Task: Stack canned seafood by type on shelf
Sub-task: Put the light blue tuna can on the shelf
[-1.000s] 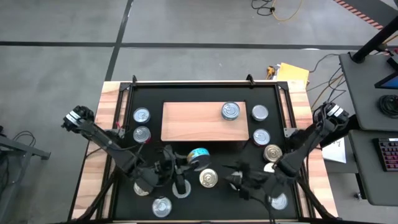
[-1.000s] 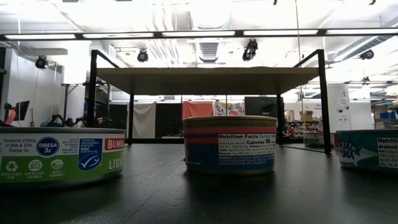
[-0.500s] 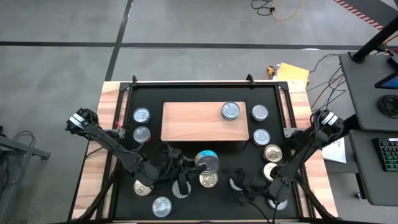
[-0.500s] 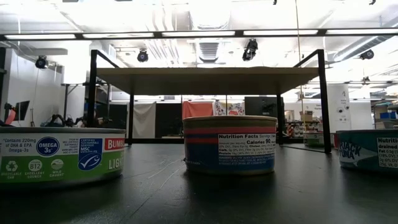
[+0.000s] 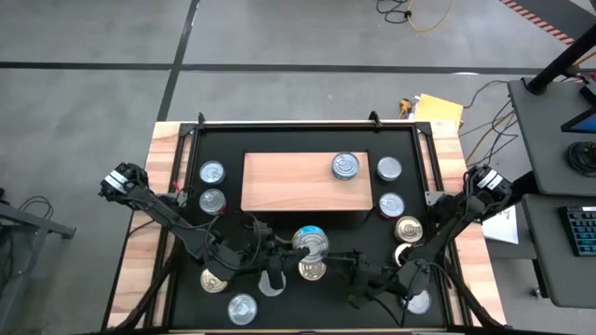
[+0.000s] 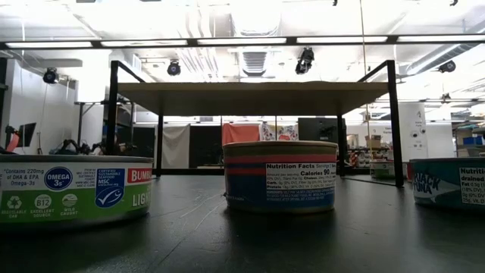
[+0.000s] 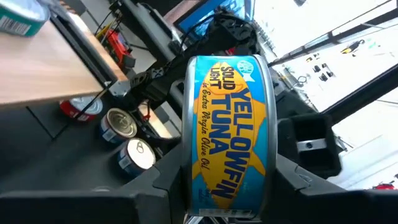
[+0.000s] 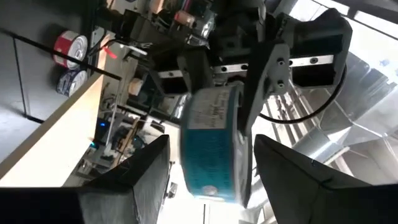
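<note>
Canned seafood lay scattered over the black tabletop mat (image 5: 298, 140), short round metal tins with silver or gold pull-tab lids. At the left of the high view two silver-lidded tins (image 5: 212, 172) (image 5: 213, 200) stood one behind the other just beside the left end of the flat light-wood shelf board (image 5: 289, 181). Nearer the front edge sat a gold-lidded tin (image 5: 213, 280) and a silver one (image 5: 242, 308).

The left gripper (image 5: 300, 245) hung just in front of the shelf's front edge, above the mat, its two dark fingers (image 7: 311, 146) clamped on the rims of a blue and yellow tin of yellowfin tuna (image 7: 227, 134); the left wrist view showed the tin turned on edge, its printed side facing the camera. Below it in the high view a gold-lidded tin (image 5: 312, 270) rested on the mat.

The right gripper (image 5: 358, 279) sat close to the right of the held tin, pointing at it. Its fingers (image 8: 134, 171) stood apart, with the held tin (image 8: 214, 146) in the gap ahead of them; I could not tell whether they touched it.

On the shelf a single silver-lidded tin (image 5: 345, 166) stood near the right end. Off the shelf's right end stood three more tins (image 5: 389, 168) (image 5: 392, 205) (image 5: 408, 228), the last gold-lidded.

In the low view a green-labelled tin (image 6: 72, 189), a blue and red tin (image 6: 280, 176) and a teal tin (image 6: 451, 182) stood in a row on the mat.
</note>
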Motion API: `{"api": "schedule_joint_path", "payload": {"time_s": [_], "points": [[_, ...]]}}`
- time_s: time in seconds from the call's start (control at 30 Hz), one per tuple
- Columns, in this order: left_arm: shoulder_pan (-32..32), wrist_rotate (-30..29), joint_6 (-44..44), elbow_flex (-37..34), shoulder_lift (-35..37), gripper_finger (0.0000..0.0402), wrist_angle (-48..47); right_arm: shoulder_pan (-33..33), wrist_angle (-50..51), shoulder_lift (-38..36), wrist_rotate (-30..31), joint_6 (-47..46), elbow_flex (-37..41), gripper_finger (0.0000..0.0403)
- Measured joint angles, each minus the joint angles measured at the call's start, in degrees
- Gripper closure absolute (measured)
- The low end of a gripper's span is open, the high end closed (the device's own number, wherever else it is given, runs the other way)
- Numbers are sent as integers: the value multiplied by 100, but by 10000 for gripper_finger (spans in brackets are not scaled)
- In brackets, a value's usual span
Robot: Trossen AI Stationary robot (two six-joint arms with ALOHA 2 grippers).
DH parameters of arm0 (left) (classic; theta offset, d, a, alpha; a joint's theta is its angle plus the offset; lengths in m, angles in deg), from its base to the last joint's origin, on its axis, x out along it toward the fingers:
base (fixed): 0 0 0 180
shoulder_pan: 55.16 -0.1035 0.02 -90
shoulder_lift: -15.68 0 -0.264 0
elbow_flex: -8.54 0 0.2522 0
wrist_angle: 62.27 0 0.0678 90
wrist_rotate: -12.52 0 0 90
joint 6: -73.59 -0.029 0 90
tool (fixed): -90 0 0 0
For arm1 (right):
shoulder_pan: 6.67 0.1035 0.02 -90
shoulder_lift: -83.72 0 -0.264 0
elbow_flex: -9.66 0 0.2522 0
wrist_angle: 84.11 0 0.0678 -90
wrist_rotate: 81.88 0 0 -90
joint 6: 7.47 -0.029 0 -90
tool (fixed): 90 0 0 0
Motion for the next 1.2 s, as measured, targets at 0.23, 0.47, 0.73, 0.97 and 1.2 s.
{"api": "schedule_joint_path", "payload": {"time_s": [0.23, 0.47, 0.73, 0.97, 1.2], "points": [[1, 71, 155, 11, -150, 280, 203, -174, 7, 52, -38, 242, -118, 179], [13, 142, 79, 11, -162, 280, 220, -228, -2, 92, -25, 196, -152, 193], [9, 160, -421, 20, -155, 203, 219, -231, 17, 116, 4, -92, -177, 273], [9, 150, -1721, 20, -77, 73, 229, -242, 26, 35, 105, -732, -173, 273], [9, -147, -2800, 20, 255, 47, 236, -253, 15, -300, 322, -1735, -172, 273]]}}
